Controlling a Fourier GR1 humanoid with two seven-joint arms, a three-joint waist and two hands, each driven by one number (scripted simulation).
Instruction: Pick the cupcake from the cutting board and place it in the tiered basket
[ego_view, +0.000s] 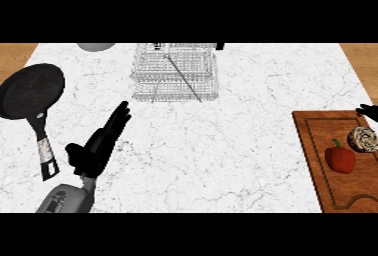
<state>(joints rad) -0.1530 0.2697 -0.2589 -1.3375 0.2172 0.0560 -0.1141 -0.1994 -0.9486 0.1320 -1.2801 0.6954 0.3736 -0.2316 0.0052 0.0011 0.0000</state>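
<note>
- My left hand (94, 146) lies over the white marbled counter (221, 150), open, with its fingers straight and pointing up and to the right.
- Of my right hand (367, 110) I see only a black tip at the view's right edge. I cannot tell whether it is open or closed.
- The cupcake (363, 138) sits on the wooden cutting board (314, 145), just below the right hand and apart from it. It shows a pale, swirled top. From the left hand it is well off to the right, across the counter.
- A red pepper (340, 158) stands on the same board, just left of and below the cupcake, further from the right hand.
- The wire tiered basket (176, 75) stands beyond the left hand's fingertips, up and to the right of them, well apart from the right hand.
- A black frying pan (31, 91) lies to the left of the left hand, its handle running down beside the hand.
- The handle carries a pale label (46, 150); I cannot read any writing on it.
- A grey bowl (96, 46) shows at the counter's far edge, straight beyond the left hand.
</note>
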